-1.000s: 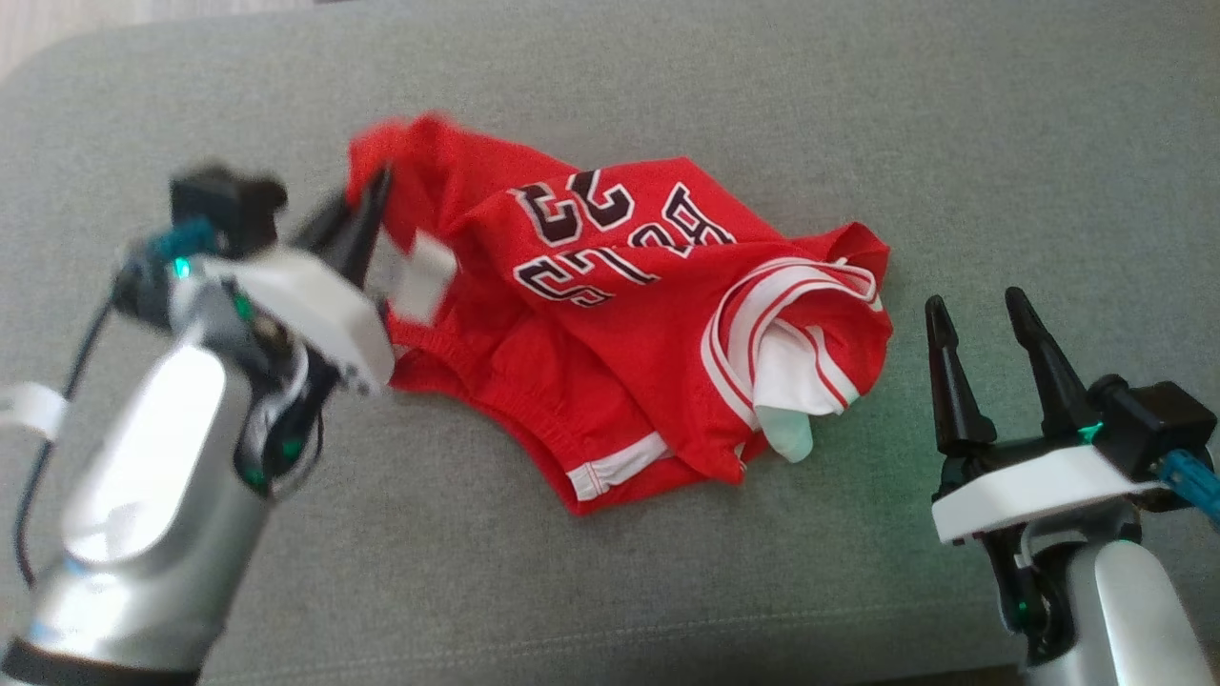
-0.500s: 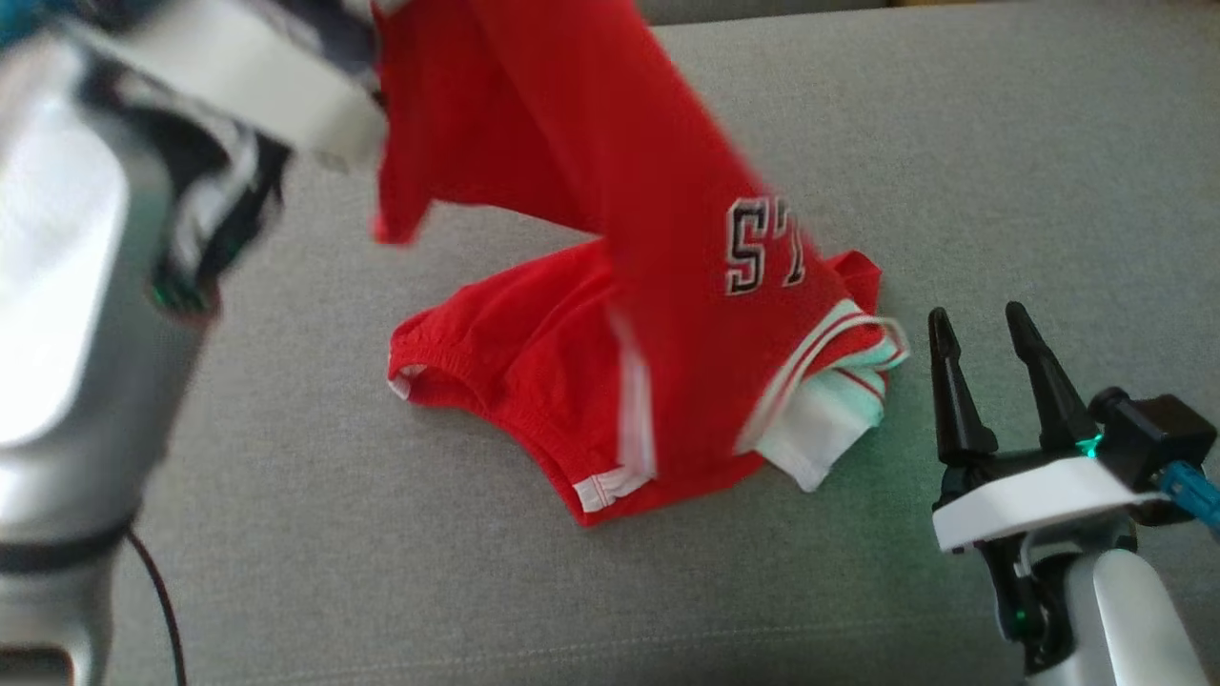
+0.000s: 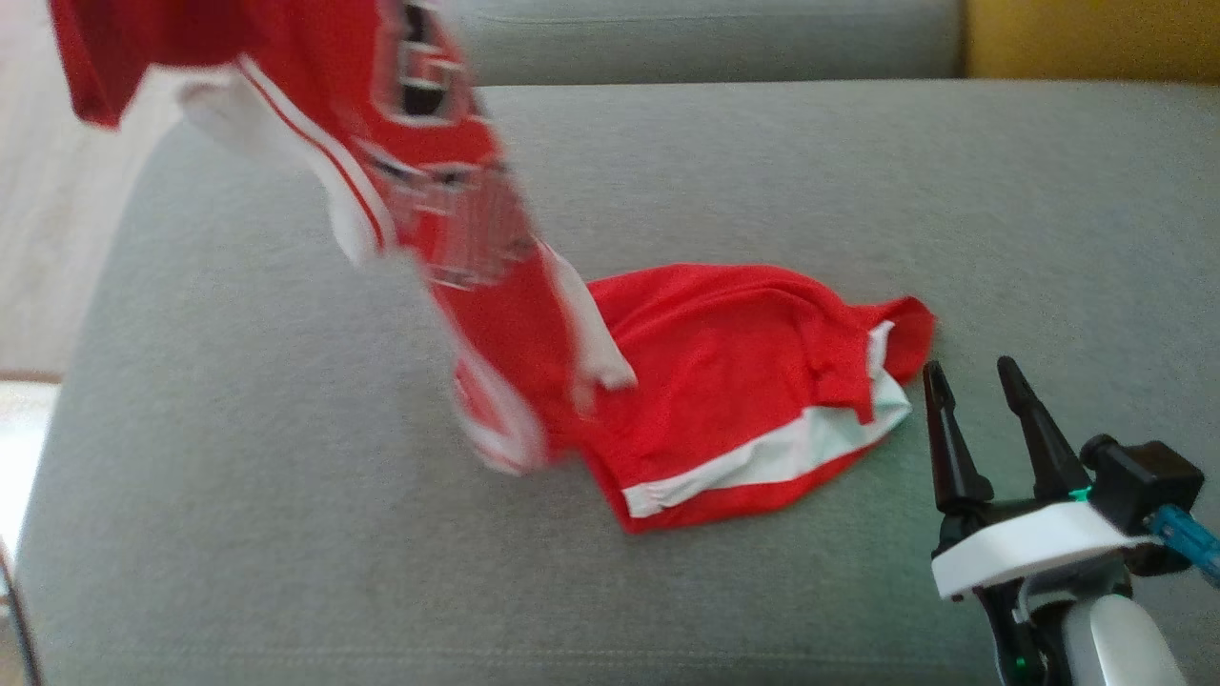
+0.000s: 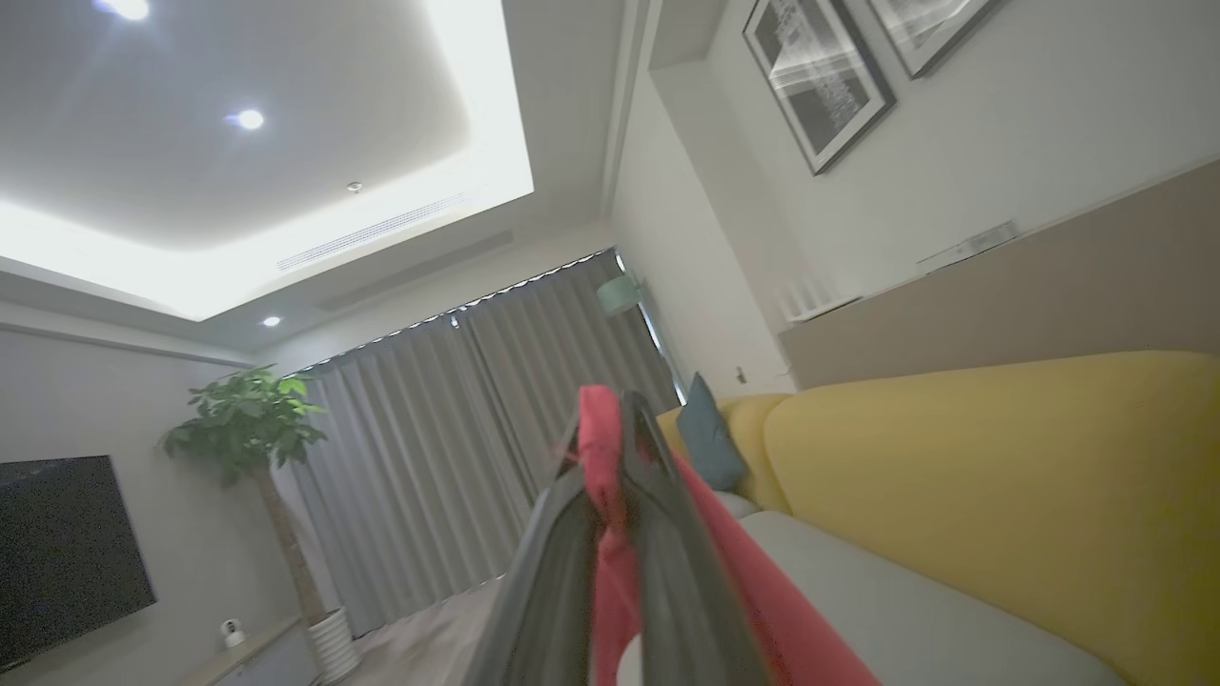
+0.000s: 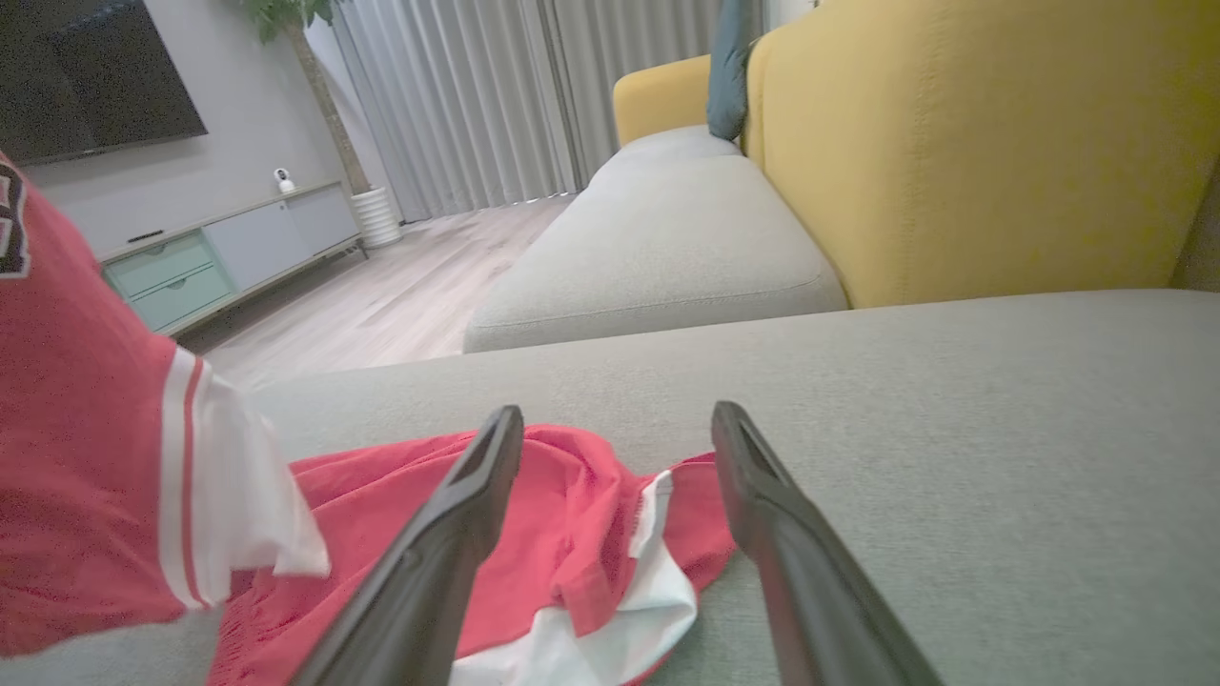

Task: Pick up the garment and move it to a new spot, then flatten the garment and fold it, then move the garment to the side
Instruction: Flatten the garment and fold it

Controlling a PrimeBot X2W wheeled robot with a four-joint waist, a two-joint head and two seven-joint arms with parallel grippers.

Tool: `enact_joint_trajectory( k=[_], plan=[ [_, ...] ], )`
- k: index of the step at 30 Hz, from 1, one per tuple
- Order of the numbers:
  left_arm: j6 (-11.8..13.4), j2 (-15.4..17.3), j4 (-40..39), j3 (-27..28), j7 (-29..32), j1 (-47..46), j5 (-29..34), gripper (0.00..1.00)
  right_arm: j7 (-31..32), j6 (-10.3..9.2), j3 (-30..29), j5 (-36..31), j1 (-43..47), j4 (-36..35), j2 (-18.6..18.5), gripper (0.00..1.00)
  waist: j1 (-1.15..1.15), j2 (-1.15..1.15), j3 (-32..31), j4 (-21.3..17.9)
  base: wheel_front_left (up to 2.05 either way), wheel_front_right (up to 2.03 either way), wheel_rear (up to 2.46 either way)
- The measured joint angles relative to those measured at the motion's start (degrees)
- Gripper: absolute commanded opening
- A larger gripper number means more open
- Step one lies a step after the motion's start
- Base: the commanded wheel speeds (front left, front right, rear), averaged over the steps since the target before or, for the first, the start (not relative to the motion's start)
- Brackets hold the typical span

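The garment (image 3: 724,381) is a red jersey with white trim and dark lettering. One end is lifted high toward the upper left of the head view, blurred; a separate pair of red shorts lies on the grey sofa seat (image 3: 286,476). In the left wrist view my left gripper (image 4: 615,429) is shut on a pinch of the red garment (image 4: 610,562), fingers pointing up toward the ceiling. My right gripper (image 3: 970,381) stands open at the lower right, just right of the shorts. In the right wrist view its fingers (image 5: 467,505) frame the shorts (image 5: 400,524) with nothing between them.
A yellow backrest (image 5: 953,143) runs along the sofa's far side, with a second grey seat cushion (image 5: 658,257) beyond. The seat's left edge (image 3: 95,314) drops to a pale floor. A TV cabinet (image 5: 219,248) and potted plant (image 4: 248,438) stand across the room.
The left arm has risen up and out of the head view, pulling the jersey up off the red shorts, which stay on the seat. The head camera has shifted. The right gripper stayed open and still.
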Motion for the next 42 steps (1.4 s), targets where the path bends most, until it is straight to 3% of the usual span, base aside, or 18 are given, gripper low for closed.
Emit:
enact_joint_trajectory(
  k=[6,16,26,37,38,39,42],
  plan=[
    [-1.24,3.36,10.85,2.24,-1.00,-3.16,-0.36,0.00,0.49,0.00,0.68,-0.01,0.30,-0.71,0.01,1.00,0.00,0.00,0.23,5.41,0.00,0.00,0.00],
    [-1.43,4.21,21.68,4.71,-7.04,1.16,-3.88,0.00,2.69,0.00,0.67,-1.77,-0.07,-2.83,0.01,1.00,0.00,0.00,4.42,8.97,0.00,0.00,0.00],
    [-2.99,-3.22,29.16,6.06,-13.58,13.67,-11.92,0.00,5.23,0.00,0.74,-3.81,-4.10,-6.57,-0.01,1.00,0.00,0.00,10.40,9.27,0.00,0.00,0.00],
    [-2.43,-6.44,46.06,9.69,-18.60,24.58,-17.44,0.00,6.11,0.00,0.57,-4.14,-5.20,-7.57,-0.04,1.00,0.00,0.00,14.30,7.17,0.00,0.00,0.00],
    [-2.44,-6.65,47.26,9.66,-19.01,24.79,-17.49,0.19,6.11,0.00,0.44,-4.14,-5.41,-7.65,-0.04,1.00,0.00,0.00,14.51,7.11,0.00,0.00,0.00],
    [-2.42,-6.78,48.11,9.65,-19.44,24.93,-17.49,1.00,6.11,0.00,0.41,-4.22,-5.71,-7.65,-0.04,1.00,0.01,0.00,14.63,7.05,0.00,0.00,0.00],
    [-2.36,-7.34,49.05,9.77,-21.35,25.04,-17.18,1.00,6.09,0.00,0.27,-4.64,-6.03,-7.69,-0.04,1.00,0.01,0.00,14.55,6.98,0.00,0.00,0.00]
  ],
)
